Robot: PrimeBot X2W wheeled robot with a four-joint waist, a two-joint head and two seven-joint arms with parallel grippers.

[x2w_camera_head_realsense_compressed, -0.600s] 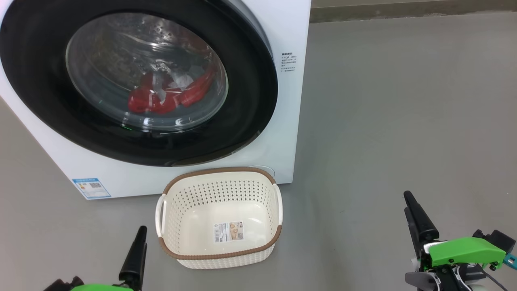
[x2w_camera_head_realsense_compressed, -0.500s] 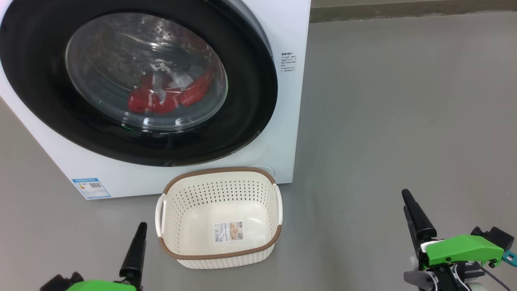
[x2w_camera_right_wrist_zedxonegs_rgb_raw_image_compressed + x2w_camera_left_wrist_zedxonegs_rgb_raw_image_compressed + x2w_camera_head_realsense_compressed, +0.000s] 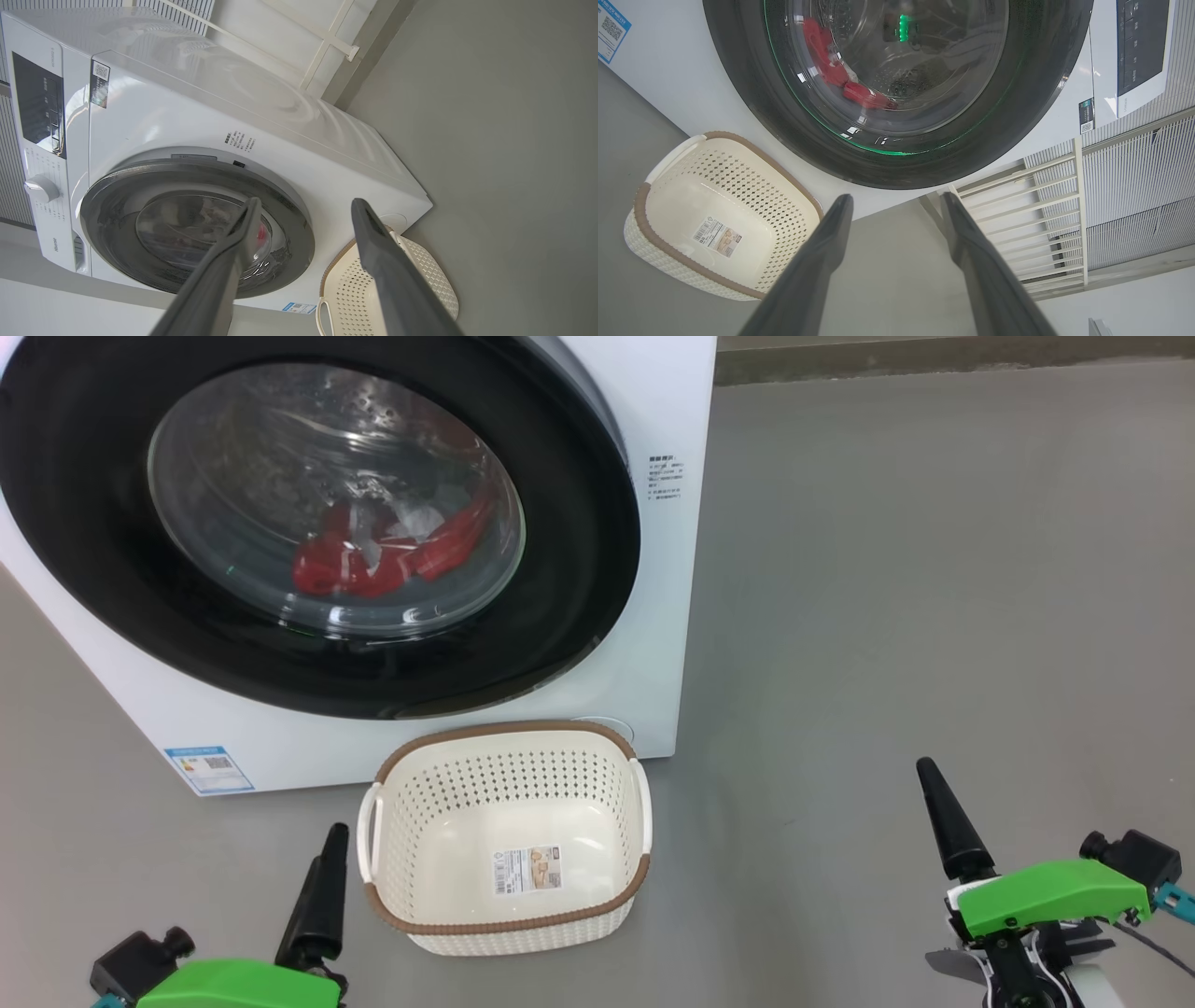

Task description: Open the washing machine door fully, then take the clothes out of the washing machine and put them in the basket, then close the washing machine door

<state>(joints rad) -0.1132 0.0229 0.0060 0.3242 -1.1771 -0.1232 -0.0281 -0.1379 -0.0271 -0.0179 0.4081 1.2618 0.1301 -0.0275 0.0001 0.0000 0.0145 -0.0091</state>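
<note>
The white washing machine (image 3: pixel 674 616) stands at the upper left of the head view. The washing machine door (image 3: pixel 583 523), black-rimmed with a bulging glass centre, lies shut against its front. Red clothes (image 3: pixel 373 560) show through the glass, low in the drum. The cream basket (image 3: pixel 509 926) with a brown rim sits on the floor just before the machine and holds nothing but a sticker. My left gripper (image 3: pixel 895 196) is open, low and left of the basket. My right gripper (image 3: pixel 306 200) is open too, well to the basket's right. Neither touches anything.
Bare grey floor (image 3: pixel 934 569) stretches to the right of the machine. A blue label (image 3: pixel 207 767) marks the machine's lower front. Its dial (image 3: pixel 39 189) and dark control panel sit along the top. A white slatted grille (image 3: pixel 1111 186) stands behind the machine.
Both grippers have moved a little forward, up the head view; the right one also drifted slightly left. Door, clothes and basket are as before.
</note>
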